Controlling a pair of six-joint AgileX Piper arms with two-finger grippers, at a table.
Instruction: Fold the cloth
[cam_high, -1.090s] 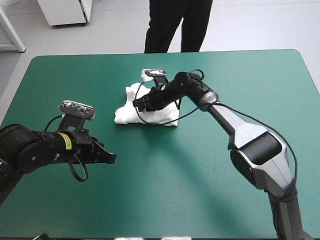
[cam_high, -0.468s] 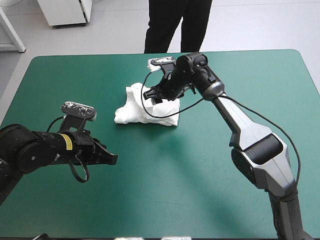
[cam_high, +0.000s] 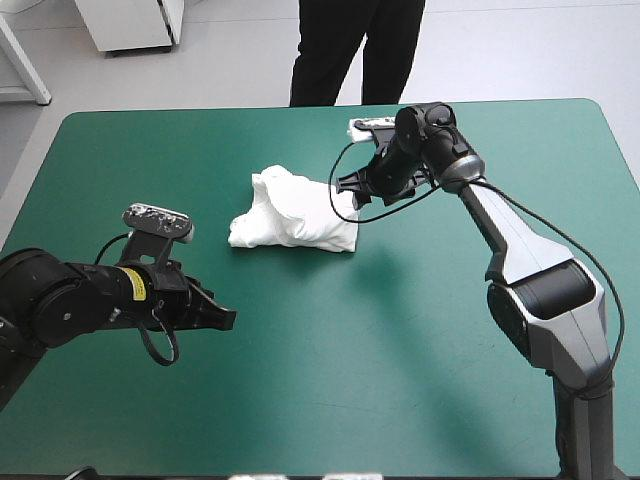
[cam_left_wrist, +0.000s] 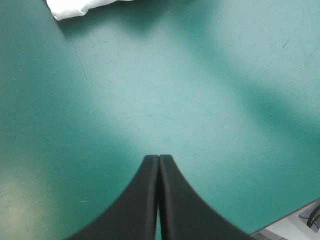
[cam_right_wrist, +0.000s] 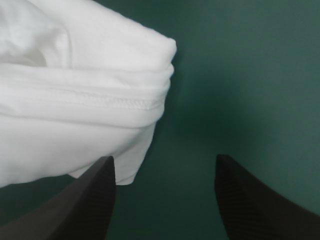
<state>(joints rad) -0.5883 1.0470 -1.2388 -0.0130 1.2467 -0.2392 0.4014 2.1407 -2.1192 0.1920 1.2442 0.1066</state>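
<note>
The right gripper (cam_high: 347, 186) is held wide open just beside the T-shirt (cam_high: 295, 215), a loosely folded bundle lying on the tabletop (cam_high: 420, 340) toward its far edge. The left gripper (cam_high: 226, 318) is pressed shut, well apart near the left edge. The folds could be pulled loose if a layer is snagged. Nothing is seen barring the way.

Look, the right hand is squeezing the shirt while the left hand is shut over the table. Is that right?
Not quite. The right hand is open and holds nothing; the right wrist view shows the shirt lying on the table just ahead of it, not between its fingers. The rest is right: the left hand is shut over the table.
</note>
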